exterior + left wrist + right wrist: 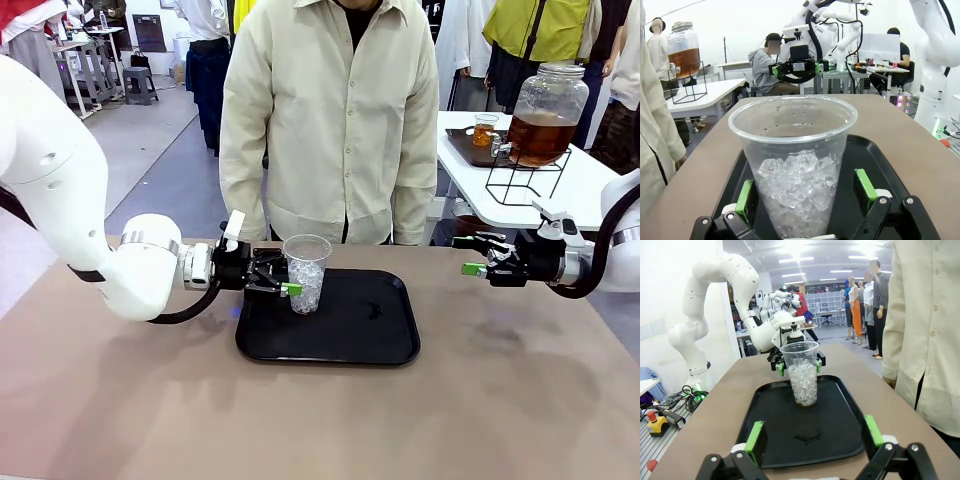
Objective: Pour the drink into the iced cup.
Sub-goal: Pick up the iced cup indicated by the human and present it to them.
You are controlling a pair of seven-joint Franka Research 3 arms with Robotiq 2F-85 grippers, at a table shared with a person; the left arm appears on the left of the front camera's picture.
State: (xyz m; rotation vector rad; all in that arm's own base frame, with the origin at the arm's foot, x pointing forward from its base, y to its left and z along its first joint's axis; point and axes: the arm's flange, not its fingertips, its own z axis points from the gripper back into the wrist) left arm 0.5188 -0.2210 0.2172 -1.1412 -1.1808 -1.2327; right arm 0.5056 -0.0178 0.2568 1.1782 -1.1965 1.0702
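The iced cup [306, 272], a clear plastic cup about half full of ice, stands upright on the left part of a black tray [370, 340]. My left gripper [293, 277] is open around its lower half. In the left wrist view the green pads [745, 196] flank the cup [795, 165] with a small gap on each side. My right gripper [466, 254] hovers open and empty over the table's right side, pointing at the cup [802, 372]. The drink [540, 135], an amber liquid, sits in a lidded glass dispenser jar on a side table at the back right.
A person in a cream shirt [340, 120] stands at the table's far edge, right behind the tray. The jar rests on a black wire stand [528, 180] on a white table, beside a small cup of amber liquid [484, 130] on a dark tray. A small wet spot [372, 310] marks the black tray.
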